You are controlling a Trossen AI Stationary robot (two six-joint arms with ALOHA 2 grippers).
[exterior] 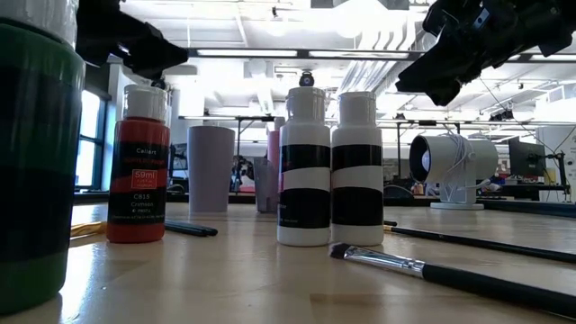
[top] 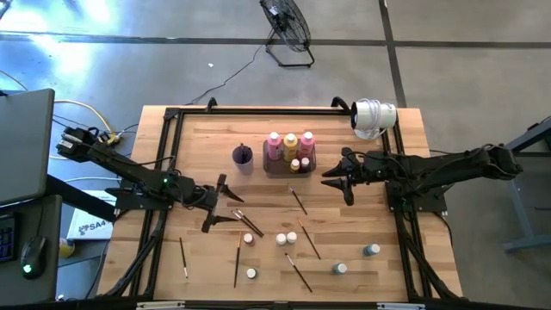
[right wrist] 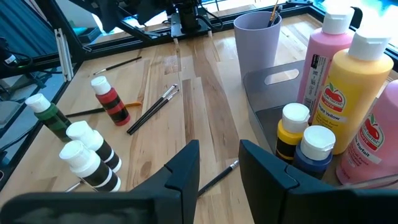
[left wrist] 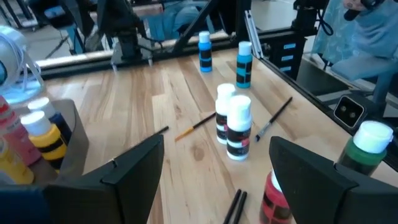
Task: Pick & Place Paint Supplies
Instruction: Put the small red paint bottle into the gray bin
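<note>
Sorting stands roughly part-way, by my reading. Three tall bottles, two pink ones and a yellow one, already stand in the grey tray at the back of the desk, with two small bottles in front of them, and a purple cup just beside the tray appears to hold a brush tip.

Left on the bare wood are the black-and-white pair, a red bottle, a green one, two blue ones toward the right front, and several brushes scattered between them.

Left hand hangs over the desk near a pair of brushes, fingers spread wide and holding nothing. Right hand hovers just beside the tray's right end; its fingers stand partly apart and nothing sits between them in its wrist view.

Most small bottles and nearly all brushes remain to be moved, so more than half the work looks undone.
</note>
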